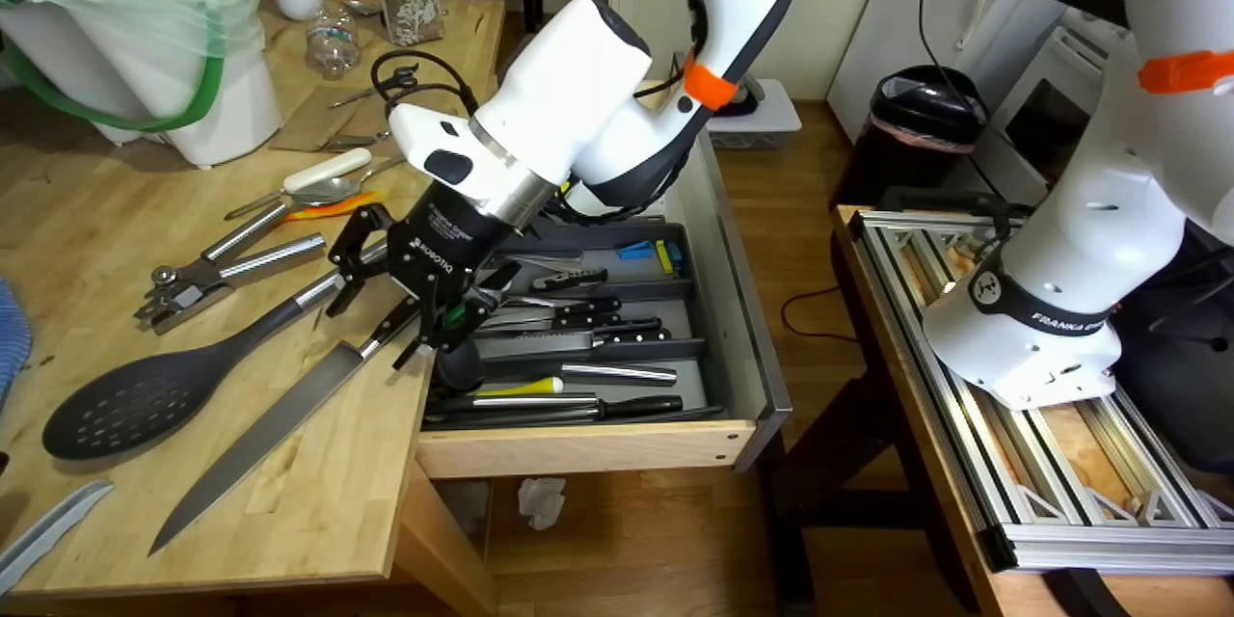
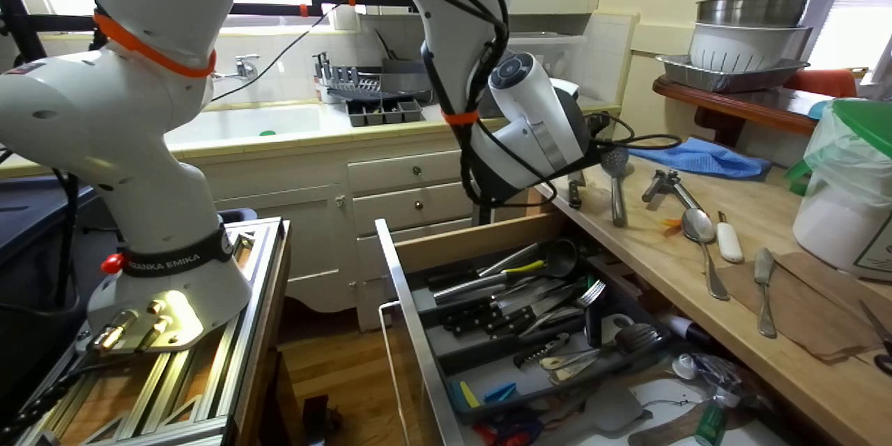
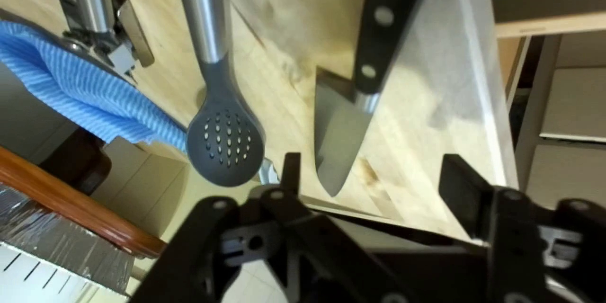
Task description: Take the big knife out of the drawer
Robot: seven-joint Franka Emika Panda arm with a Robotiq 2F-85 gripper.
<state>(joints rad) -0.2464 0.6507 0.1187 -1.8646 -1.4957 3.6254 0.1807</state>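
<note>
The big knife (image 1: 265, 443) lies flat on the wooden counter beside the drawer, its grey blade pointing away from the drawer and its dark handle near the drawer's edge. Its handle shows in an exterior view (image 2: 574, 194), and its blade and handle show in the wrist view (image 3: 340, 128). My gripper (image 1: 368, 337) is open and empty, its fingers over the handle end of the knife but apart from it. In the wrist view the gripper (image 3: 371, 170) has wide-spread fingers with nothing between them. The drawer (image 1: 578, 453) is pulled open; it also shows in an exterior view (image 2: 481, 240).
A black slotted spoon (image 1: 125, 400) lies beside the knife. A metal hand tool (image 1: 227, 275), a white-handled tool (image 1: 328, 170) and a white bin with a green lid (image 1: 116, 39) are farther back on the counter. The drawer's dark tray (image 1: 692, 347) holds several knives and utensils.
</note>
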